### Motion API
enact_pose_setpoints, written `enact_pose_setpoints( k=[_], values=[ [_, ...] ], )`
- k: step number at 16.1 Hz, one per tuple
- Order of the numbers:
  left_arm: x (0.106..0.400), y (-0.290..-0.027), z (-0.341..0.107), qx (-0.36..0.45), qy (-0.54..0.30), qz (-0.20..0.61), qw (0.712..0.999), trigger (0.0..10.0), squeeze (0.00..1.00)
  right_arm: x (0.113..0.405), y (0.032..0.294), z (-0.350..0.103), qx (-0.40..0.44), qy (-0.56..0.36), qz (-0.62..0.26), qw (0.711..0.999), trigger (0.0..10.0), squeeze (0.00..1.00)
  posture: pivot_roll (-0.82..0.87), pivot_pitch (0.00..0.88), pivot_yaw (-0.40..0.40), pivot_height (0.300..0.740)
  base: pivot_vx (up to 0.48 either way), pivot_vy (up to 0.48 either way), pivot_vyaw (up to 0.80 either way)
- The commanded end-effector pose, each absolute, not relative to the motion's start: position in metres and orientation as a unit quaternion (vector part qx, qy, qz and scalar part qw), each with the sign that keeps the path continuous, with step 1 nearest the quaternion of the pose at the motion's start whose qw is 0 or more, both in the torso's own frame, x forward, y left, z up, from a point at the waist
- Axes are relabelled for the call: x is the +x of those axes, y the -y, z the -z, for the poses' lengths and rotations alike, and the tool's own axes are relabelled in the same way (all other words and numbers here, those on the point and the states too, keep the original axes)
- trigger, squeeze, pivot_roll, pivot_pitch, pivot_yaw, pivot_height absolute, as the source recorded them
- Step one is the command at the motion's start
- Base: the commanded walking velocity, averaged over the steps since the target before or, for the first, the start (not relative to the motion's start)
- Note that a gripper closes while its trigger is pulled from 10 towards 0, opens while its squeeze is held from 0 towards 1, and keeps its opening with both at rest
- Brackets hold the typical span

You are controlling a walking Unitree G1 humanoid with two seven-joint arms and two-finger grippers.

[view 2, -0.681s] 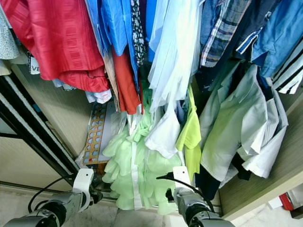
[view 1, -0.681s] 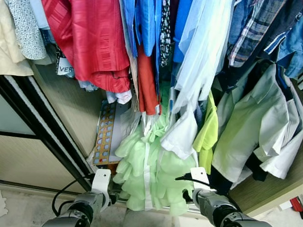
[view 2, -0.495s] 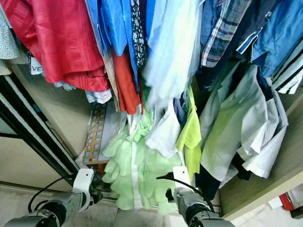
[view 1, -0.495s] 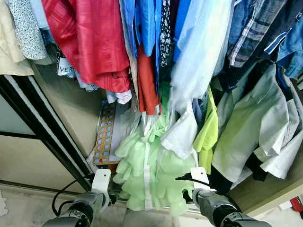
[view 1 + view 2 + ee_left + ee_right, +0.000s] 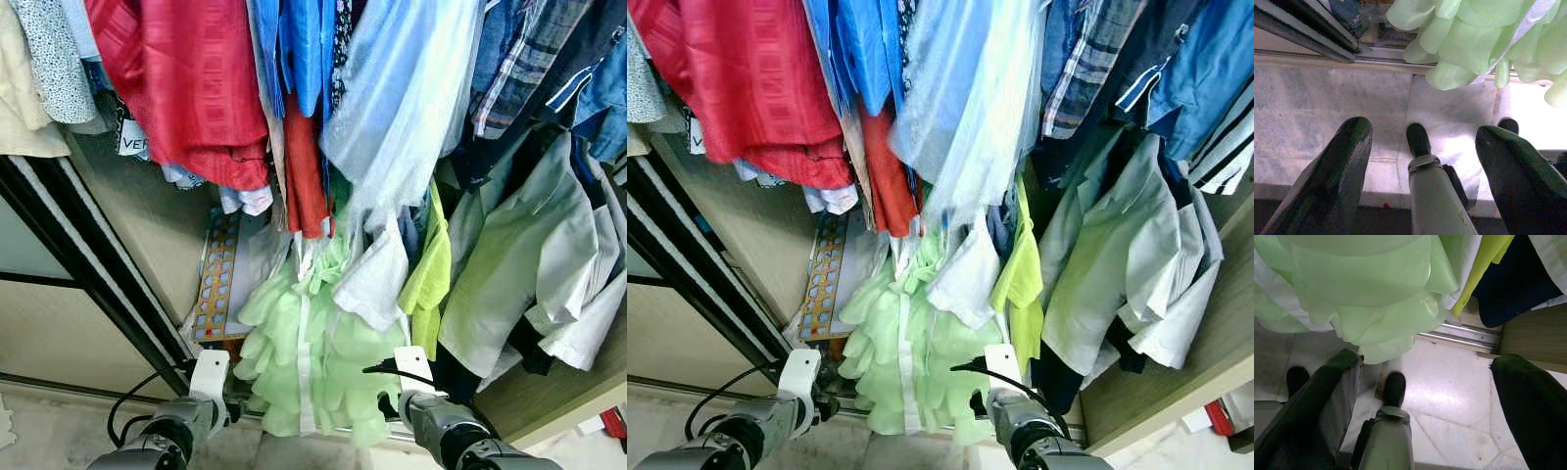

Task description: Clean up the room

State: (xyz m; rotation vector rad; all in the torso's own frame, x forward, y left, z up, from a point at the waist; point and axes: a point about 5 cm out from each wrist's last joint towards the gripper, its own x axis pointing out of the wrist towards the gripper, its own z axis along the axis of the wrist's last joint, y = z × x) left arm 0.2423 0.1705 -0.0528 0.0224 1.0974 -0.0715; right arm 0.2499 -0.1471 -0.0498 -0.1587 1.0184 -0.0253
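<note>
Two grippers hang low before an open wardrobe, and neither carries anything. The left gripper has its black fingers spread wide over the pale marble floor; the right gripper is likewise spread, with nothing between its fingers.

Task object: none can be singled out. Garments hang in the wardrobe: a red shirt, blue shirts, a sheer pale-blue garment, a ruffled pale-green dress whose hem reaches down to the sliding-door track, a lime-yellow top, and a white short-sleeved shirt.

Progress, as a judgement: the clothes are already hung, and red and white items lie on the floor at the right, beside the wardrobe. Remaining work cannot be determined from this position.

Legible writing: a white tag behind the red shirt reads "VER", the rest hidden. A patterned card stands against the wardrobe's side panel; its print is unreadable.
</note>
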Motion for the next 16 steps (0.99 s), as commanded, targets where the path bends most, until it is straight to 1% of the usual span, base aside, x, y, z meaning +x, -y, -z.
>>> enact_pose_setpoints(
  k=[1,16],
  values=[
    [0.3096,-0.1409,-0.0012,-0.103,-0.339,-0.002,0.935,10.0,0.0,0.3038,0.11,0.0039,-0.028,-0.375,-0.057,0.925,10.0,0.0,-0.06,0.0,0.055,0.74,0.0,0.0,0.0],
    [0.3096,-0.1409,-0.0012,-0.103,-0.339,-0.002,0.935,10.0,0.0,0.3038,0.11,0.0039,-0.028,-0.375,-0.057,0.925,10.0,0.0,-0.06,0.0,0.055,0.74,0.0,0.0,0.0]
  ],
)
